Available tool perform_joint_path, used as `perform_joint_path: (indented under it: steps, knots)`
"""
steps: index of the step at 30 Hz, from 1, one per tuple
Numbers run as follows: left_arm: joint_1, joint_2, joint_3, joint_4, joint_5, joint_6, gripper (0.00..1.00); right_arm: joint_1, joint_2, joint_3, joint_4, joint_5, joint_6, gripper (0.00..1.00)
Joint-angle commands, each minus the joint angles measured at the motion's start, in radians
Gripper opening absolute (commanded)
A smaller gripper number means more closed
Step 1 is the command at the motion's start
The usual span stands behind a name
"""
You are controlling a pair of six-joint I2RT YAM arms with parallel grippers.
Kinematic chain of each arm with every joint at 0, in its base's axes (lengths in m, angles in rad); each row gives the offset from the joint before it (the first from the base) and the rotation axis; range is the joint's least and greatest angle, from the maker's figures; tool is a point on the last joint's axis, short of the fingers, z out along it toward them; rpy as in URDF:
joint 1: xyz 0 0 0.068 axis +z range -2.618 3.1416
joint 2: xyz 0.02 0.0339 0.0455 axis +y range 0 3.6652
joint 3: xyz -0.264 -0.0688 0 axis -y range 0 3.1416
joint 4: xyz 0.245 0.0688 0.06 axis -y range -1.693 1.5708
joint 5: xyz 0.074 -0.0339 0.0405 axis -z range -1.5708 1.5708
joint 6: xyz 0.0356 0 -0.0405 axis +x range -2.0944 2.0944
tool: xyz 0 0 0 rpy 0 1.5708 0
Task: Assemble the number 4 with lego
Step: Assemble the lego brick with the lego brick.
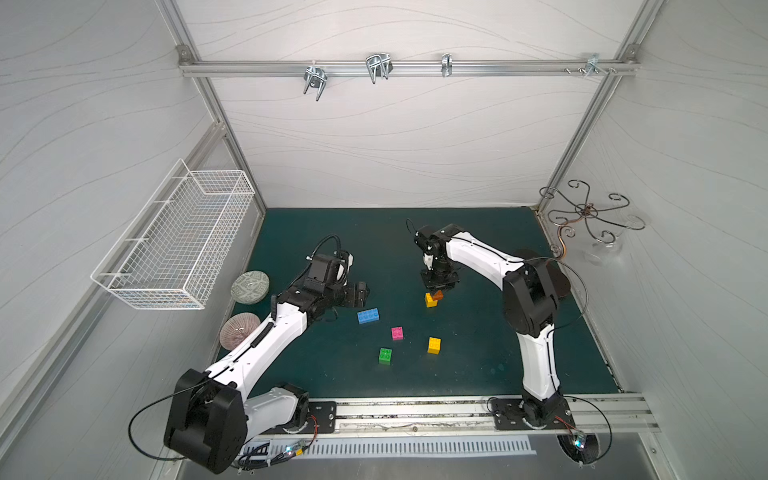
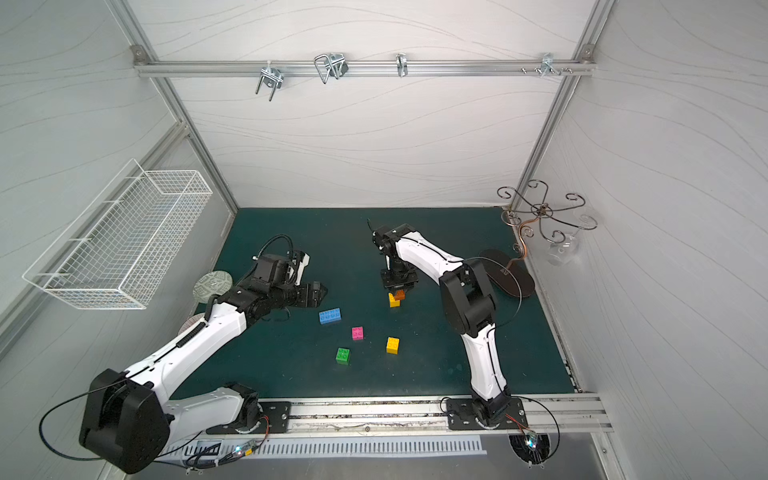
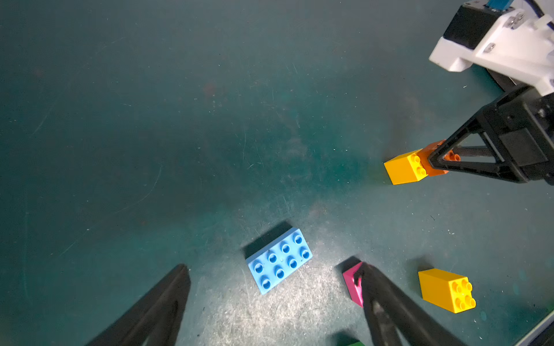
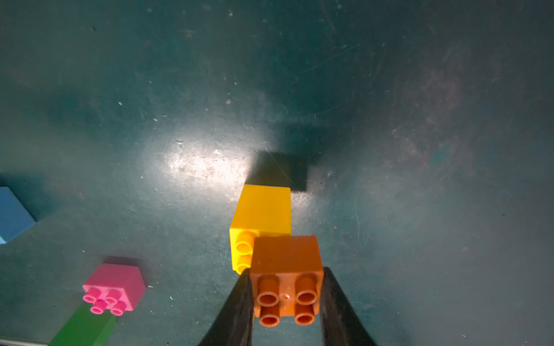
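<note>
right jaws: closed on the orange brick [image 4: 286,269], one black finger on each side of it, pointing down at the worktop [image 1: 332,232] right of centre.
orange brick: offset over the first yellow brick [image 4: 263,209], covering about half of its top. Two yellow studs show bare beside it. Whether it is pressed fully home cannot be told.
first yellow brick: on the worktop, under the right jaws and far of the loose bricks.
left jaws: spread wide and holding nothing, low over the worktop left of centre. In the left wrist view the blue brick shows between the two fingers.
blue brick [image 1: 368,316]: the long one, flat with its studs up, just near and right of the left jaws and apart from the others.
pink brick [image 1: 397,333]: studs up, near and right of the blue brick, not touching it.
green brick [image 1: 385,355]: near of the pink brick and closest to the front edge.
second yellow brick [image 1: 434,345]: right of the pink and green bricks, near of the gripped pair.
number 4: not formed. Only the orange and yellow bricks are together, and four bricks lie loose.
surroundings: a grey patterned disc [image 1: 250,286] and a ribbed disc [image 1: 240,328] lie at the worktop's left edge, a wire basket [image 1: 174,237] hangs on the left wall, and a metal hook stand [image 1: 588,214] is in the far right corner.
</note>
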Motion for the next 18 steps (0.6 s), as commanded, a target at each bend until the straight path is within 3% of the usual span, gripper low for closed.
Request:
perform_joint_path:
  steps: [1, 12, 18]
  knots:
    - [-0.006, -0.017, 0.02, 0.028, 0.011, 0.016, 0.91, 0.009, 0.084, -0.039, 0.056, 0.023, 0.011, 0.17]
    - [-0.006, -0.016, 0.02, 0.031, 0.025, 0.012, 0.91, 0.022, 0.019, -0.142, 0.2, -0.026, -0.036, 0.16]
    - [-0.008, -0.008, 0.022, 0.032, 0.032, 0.012, 0.91, 0.022, 0.02, -0.141, 0.182, -0.042, -0.072, 0.16]
